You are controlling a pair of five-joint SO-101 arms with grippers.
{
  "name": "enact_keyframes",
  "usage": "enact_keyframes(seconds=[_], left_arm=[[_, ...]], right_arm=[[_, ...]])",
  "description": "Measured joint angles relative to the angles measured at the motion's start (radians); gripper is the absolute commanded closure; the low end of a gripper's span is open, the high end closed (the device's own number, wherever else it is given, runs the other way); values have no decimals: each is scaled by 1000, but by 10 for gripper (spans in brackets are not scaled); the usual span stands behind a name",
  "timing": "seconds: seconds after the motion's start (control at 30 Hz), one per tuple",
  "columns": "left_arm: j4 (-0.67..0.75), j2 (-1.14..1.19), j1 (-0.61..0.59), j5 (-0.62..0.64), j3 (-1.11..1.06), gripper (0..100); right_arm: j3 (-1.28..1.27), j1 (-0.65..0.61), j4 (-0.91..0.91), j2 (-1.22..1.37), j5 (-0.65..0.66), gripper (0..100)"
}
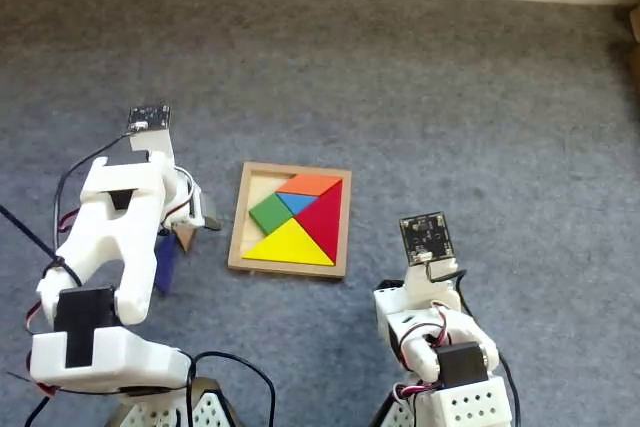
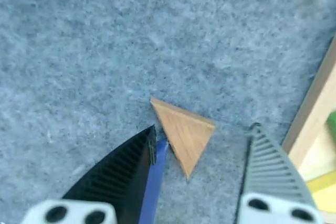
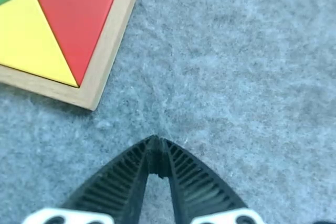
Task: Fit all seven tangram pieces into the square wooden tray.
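Observation:
The square wooden tray (image 1: pixel 239 229) lies mid-table, holding orange (image 1: pixel 310 184), blue (image 1: pixel 297 202), green (image 1: pixel 269 214), red (image 1: pixel 322 217) and yellow (image 1: pixel 287 245) pieces; its far left corner is bare wood. Left of the tray, a plain wooden triangle (image 2: pixel 184 132) lies flat on the carpet between the fingers of my open left gripper (image 2: pixel 203 128). A dark blue piece (image 2: pixel 155 182) lies beside it, partly under the black finger (image 2: pixel 123 174). My right gripper (image 3: pixel 157 148) is shut and empty, over carpet near the tray's near right corner (image 3: pixel 97 80).
Grey carpet covers the whole table. The tray's wooden edge (image 2: pixel 315 111) stands just beyond the left gripper's grey finger (image 2: pixel 268 169). The right arm (image 1: pixel 435 332) sits folded at the near right. Open carpet lies beyond the tray and to its right.

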State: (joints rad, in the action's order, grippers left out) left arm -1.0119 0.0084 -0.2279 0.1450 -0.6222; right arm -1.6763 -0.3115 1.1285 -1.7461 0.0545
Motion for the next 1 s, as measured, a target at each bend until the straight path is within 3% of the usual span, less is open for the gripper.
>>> enact_keyframes(seconds=[0.47, 1.0], left_arm=[[-137, 241, 8, 2, 235, 825], [-143, 253, 17, 2, 253, 911]], right_arm=[[0, 0, 0, 0, 0, 992], [0, 0, 0, 0, 0, 992]])
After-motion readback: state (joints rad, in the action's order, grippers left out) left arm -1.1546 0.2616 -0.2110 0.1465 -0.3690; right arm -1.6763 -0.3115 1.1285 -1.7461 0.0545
